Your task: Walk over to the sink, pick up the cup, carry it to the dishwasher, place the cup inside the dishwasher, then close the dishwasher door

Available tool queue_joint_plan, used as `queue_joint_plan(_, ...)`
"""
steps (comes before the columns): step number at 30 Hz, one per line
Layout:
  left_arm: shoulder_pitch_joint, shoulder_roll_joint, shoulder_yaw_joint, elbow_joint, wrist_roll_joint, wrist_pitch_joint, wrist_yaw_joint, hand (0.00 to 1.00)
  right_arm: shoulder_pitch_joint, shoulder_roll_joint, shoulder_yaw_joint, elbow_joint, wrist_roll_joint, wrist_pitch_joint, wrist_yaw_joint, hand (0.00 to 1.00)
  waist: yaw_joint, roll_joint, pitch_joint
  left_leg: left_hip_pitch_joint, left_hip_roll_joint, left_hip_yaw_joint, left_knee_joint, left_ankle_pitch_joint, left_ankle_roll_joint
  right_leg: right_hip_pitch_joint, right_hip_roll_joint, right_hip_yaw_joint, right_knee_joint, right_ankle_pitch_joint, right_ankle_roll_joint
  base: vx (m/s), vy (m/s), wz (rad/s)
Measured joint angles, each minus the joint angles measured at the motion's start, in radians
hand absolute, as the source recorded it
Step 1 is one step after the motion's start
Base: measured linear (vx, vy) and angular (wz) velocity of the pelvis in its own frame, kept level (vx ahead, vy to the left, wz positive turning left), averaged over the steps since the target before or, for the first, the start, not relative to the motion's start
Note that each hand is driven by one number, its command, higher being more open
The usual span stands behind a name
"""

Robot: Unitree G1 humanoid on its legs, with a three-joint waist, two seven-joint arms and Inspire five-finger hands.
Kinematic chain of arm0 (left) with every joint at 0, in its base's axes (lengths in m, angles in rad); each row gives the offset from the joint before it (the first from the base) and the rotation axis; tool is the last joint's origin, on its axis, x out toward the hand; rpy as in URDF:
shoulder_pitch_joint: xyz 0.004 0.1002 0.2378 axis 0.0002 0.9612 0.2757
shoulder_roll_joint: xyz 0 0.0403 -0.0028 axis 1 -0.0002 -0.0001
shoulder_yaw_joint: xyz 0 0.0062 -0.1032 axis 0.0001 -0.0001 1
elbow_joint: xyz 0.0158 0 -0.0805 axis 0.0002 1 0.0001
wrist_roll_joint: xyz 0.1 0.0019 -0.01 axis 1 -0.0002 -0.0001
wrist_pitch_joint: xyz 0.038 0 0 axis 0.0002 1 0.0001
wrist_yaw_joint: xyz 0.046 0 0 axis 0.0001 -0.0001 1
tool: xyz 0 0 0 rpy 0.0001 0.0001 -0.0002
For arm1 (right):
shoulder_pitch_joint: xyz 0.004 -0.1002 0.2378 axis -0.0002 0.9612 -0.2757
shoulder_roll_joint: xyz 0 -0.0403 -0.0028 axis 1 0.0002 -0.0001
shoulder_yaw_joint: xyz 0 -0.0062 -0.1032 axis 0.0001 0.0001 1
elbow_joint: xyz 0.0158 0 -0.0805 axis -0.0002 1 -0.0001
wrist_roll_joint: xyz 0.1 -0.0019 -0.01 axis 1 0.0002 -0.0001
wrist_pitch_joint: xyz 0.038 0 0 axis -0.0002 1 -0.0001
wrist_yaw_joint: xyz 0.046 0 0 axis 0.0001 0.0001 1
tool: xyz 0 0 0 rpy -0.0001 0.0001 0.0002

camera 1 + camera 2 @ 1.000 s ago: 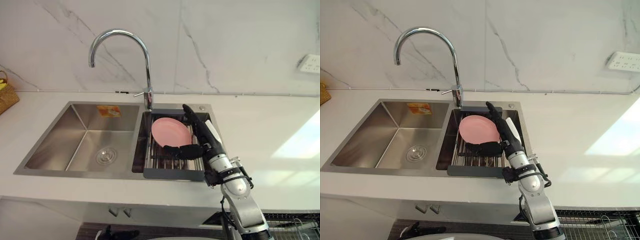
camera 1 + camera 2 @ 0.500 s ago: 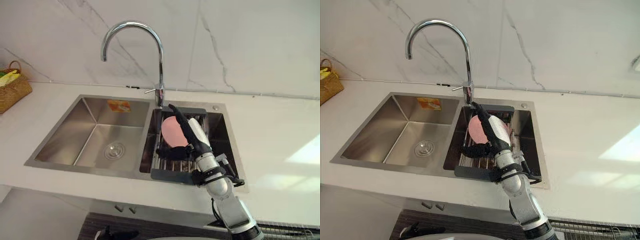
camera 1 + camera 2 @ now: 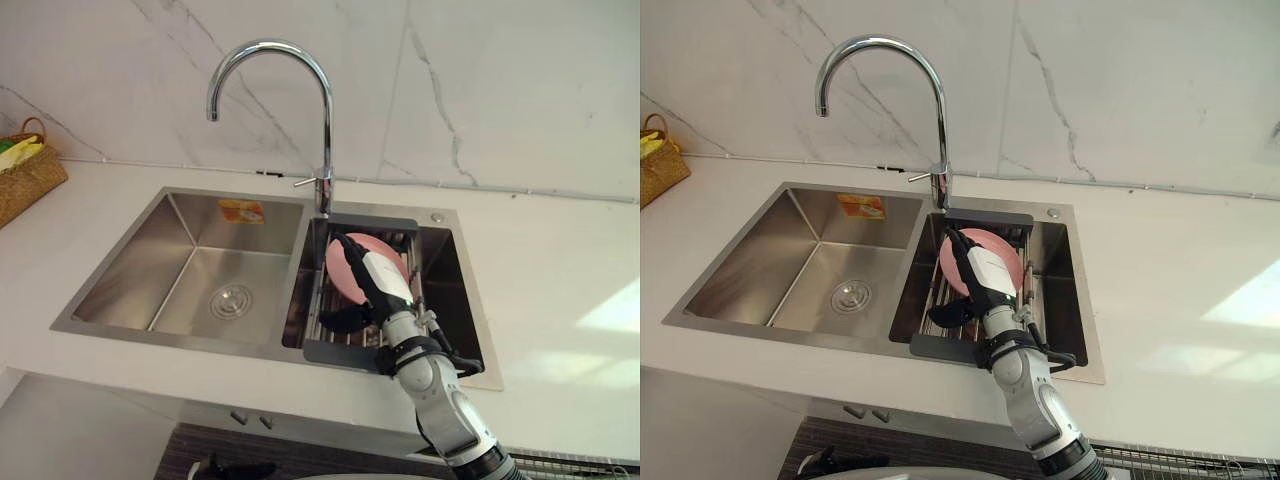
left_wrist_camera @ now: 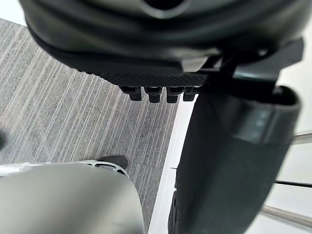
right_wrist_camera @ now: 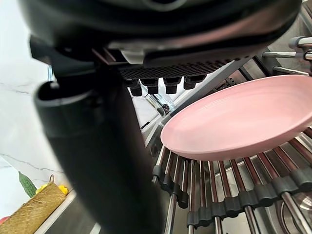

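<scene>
Pink plate (image 5: 234,117) lies on the rack (image 3: 340,352) in the sink (image 3: 190,270) — right hand (image 3: 385,285) is beside it, fingers (image 5: 153,87) straight, thumb held apart.

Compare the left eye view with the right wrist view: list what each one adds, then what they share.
The left eye view adds the curved chrome faucet and the left steel basin with its round drain. The right wrist view adds the black connectors on the rack's bars, seen close. Both share the round pink plate on the metal bar rack, the dark right hand open near it, and the woven basket.
</scene>
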Motion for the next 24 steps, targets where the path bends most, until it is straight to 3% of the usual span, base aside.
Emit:
queue_joint_plan(15,-0.004,0.005,0.0,0.0,-0.016,0.031,0.013,1.0,-0.003,0.021,-0.012,0.03,-0.007,0.032,-0.046,1.0,-0.002,-0.016,-0.027,0.015,-0.004,0.003,-0.056,0.037,0.001,-0.006,0.002,0.001,0.0,0.0,0.0,-0.03,-0.018,0.0)
queue_joint_plan(24,-0.006,0.008,-0.03,0.004,-0.016,0.037,0.032,1.0,-0.005,0.04,-0.013,0.111,-0.117,0.087,-0.08,1.0,0.003,-0.015,-0.049,0.004,-0.004,-0.006,-0.053,0.043,0.001,-0.012,0.003,-0.002,-0.001,-0.001,-0.001,-0.01,-0.01,0.02)
